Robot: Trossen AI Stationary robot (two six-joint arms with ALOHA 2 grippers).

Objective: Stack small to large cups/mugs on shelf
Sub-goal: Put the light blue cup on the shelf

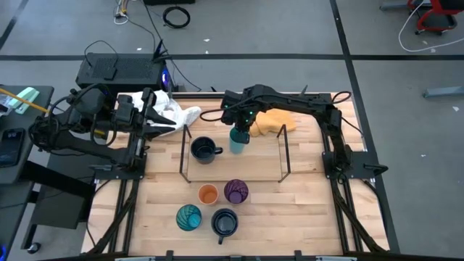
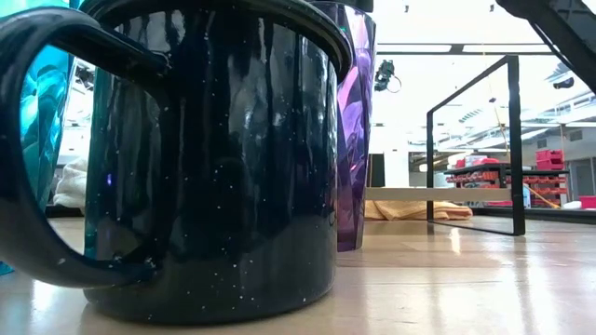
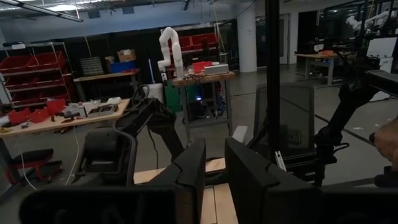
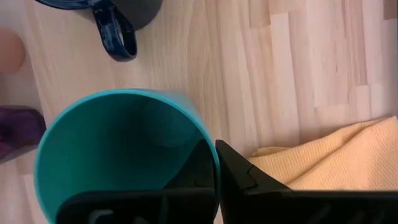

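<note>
- Nearest the low camera stands a navy mug [image 2: 214, 158] on the worktop [image 1: 290, 210], with the purple tumbler [image 1: 235, 191], orange cup [image 1: 208, 194] and patterned teal tumbler [image 1: 188, 217] beside it, apparently waiting their turn.
- On the shelf [image 1: 261, 163] sits the other navy mug [image 1: 203, 151], upright.
- Over the shelf, the right gripper [image 1: 239, 133] pinches the rim of the small teal cup [image 4: 124, 155], one finger inside, likely so it can lower it mouth-up beside that mug.
- At the worktop's left edge, clear of the work, the left gripper [image 3: 214, 180] waits, fingers narrowly parted and empty.
- A yellow cloth [image 4: 336, 155] lies behind the shelf.
</note>
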